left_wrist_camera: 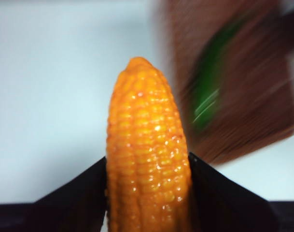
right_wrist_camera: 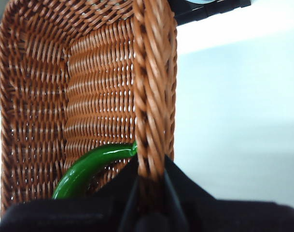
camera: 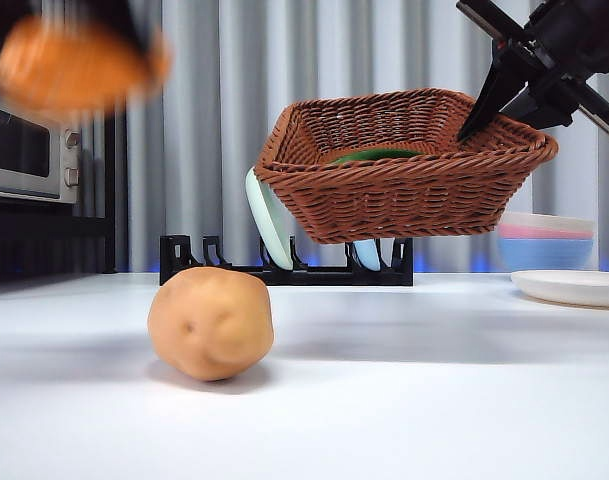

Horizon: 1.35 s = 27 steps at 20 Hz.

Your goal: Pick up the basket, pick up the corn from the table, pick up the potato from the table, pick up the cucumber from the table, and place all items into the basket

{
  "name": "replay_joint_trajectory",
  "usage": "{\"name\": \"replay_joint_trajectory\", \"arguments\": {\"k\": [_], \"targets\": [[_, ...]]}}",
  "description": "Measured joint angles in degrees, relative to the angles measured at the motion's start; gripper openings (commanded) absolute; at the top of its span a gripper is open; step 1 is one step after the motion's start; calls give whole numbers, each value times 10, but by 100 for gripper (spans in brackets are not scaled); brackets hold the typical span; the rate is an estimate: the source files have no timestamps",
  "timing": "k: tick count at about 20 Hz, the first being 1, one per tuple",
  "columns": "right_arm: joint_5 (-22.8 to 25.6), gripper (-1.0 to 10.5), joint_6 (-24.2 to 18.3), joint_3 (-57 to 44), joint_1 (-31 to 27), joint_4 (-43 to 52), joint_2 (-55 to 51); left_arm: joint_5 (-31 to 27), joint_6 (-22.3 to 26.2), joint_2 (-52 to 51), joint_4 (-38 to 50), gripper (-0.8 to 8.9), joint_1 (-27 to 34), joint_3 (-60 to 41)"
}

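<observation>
- The table [camera: 404, 400] stretches out white and wide, and only one task item sits on it right now.
- The basket [camera: 404, 180] hangs in the air, tilted, well above the tabletop on the right side of the front view; the right gripper [right_wrist_camera: 150, 180] has its two black jaws pinched tight on the braided rim, one jaw inside the wall and one outside.
- The cucumber [right_wrist_camera: 91, 166] lies curved on the basket's floor, glossy green, just peeking over the rim in the front view.
- The corn [left_wrist_camera: 147, 159] is up off the table, clamped between the jaws of the left gripper [left_wrist_camera: 147, 193], tip pointing away from the wrist; in the front view it's an orange blur at top left, well apart from the basket.
- The potato [camera: 211, 322] rests alone on the table, front and left of the basket.
</observation>
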Motion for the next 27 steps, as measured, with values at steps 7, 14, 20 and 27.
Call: {"name": "replay_joint_trajectory", "arguments": {"k": [7, 14, 20, 27], "targets": [[-2, -12, 0, 0, 19, -1, 0, 2, 12, 82, 83, -8, -34, 143], [-2, -12, 1, 0, 59, -4, 0, -52, 89, 297, 87, -7, -43, 279], [-5, -12, 5, 0, 78, -38, 0, -61, 173, 393, 55, 548, -44, 304], [-32, -12, 7, 0, 78, -46, 0, -72, 177, 370, 10, 547, -44, 304]]}}
